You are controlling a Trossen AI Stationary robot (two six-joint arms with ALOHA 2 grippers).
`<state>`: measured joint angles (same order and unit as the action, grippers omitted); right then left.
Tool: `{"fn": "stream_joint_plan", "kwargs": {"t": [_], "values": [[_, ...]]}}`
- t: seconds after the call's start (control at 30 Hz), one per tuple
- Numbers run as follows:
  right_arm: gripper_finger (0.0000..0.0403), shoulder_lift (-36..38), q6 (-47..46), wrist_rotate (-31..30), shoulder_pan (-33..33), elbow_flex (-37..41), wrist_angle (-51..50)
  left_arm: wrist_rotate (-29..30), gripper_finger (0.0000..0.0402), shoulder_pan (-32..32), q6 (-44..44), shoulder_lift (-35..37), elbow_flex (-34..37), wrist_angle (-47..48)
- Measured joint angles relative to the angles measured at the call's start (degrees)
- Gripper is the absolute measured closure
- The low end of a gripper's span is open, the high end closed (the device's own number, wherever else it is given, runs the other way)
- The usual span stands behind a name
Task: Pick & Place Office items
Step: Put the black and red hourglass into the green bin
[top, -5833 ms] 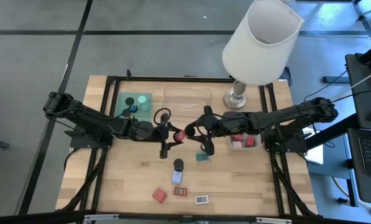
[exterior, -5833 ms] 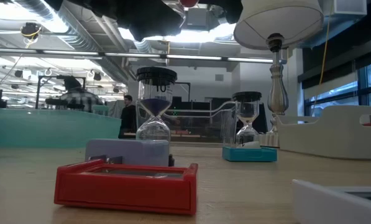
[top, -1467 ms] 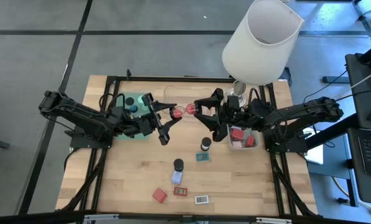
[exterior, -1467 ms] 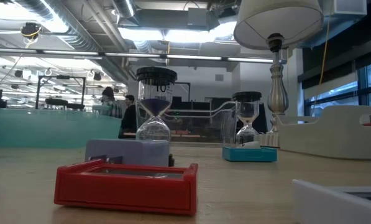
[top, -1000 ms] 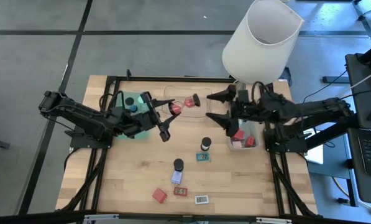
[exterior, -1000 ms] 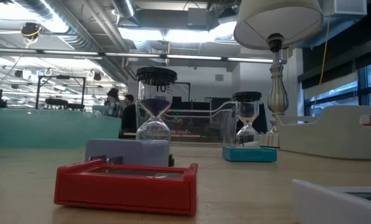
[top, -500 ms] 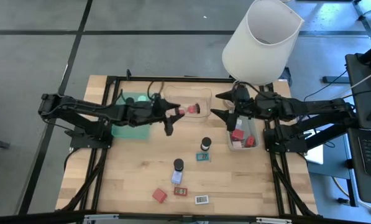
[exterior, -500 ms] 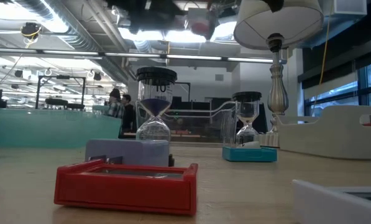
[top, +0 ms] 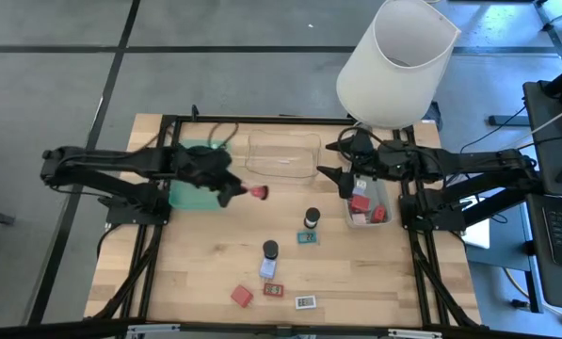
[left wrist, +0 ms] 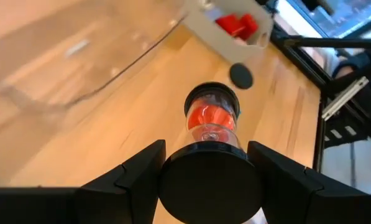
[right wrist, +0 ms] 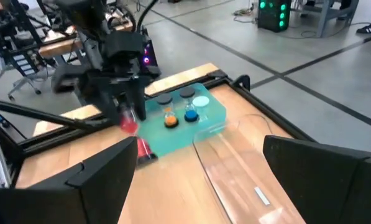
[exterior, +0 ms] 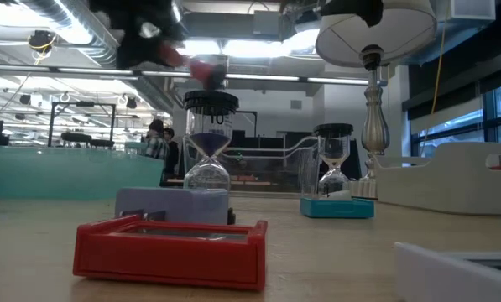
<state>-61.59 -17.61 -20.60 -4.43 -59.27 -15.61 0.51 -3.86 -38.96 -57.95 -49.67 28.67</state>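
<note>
Red sand timer (top: pixel 259 192) clamped in left gripper (top: pixel 238 191), near green tray (top: pixel 194 193).
Keep it level while lowering into the tray; right gripper (top: pixel 333 158) waits, fingers apart.

Lamp (top: pixel 393 61), green tray (top: pixel 194 188), clear tray (top: pixel 282 155)

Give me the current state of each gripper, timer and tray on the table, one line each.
Left gripper: shut on the red sand timer.
Red sand timer: held lying sideways, off the table.
Right gripper: open, holding nothing, beside the grey tray.
Green tray: holds small timers.
Clear tray: holds one small flat piece.
Grey tray: holds red blocks.
Purple sand timer: standing upright.
</note>
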Motion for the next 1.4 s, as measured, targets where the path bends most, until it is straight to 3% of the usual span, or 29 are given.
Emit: {"fn": "stream_joint_plan", "kwargs": {"t": [0.27,0.43,1.03,1.4], "values": [[0.0053,-1.0,0.3,-2.5,0.1,0.0,-0.2,-3.3,0.0188,-4.8,-8.1,9.6,0.0,18.8],[0.0053,-1.5,0.5,-2.5,0.9,0.0,-0.3,-0.6,0.0188,-6.8,-9.7,10.5,0.0,31.9],[0.0053,-4.0,0.2,-2.5,2.5,0.0,-1.3,3.2,0.0189,-10.7,-0.8,-4.8,0.0,47.0],[0.0053,-4.0,0.2,-2.5,2.5,0.0,-1.8,8.2,0.0187,-10.4,-2.1,-8.5,0.0,50.2]]}}
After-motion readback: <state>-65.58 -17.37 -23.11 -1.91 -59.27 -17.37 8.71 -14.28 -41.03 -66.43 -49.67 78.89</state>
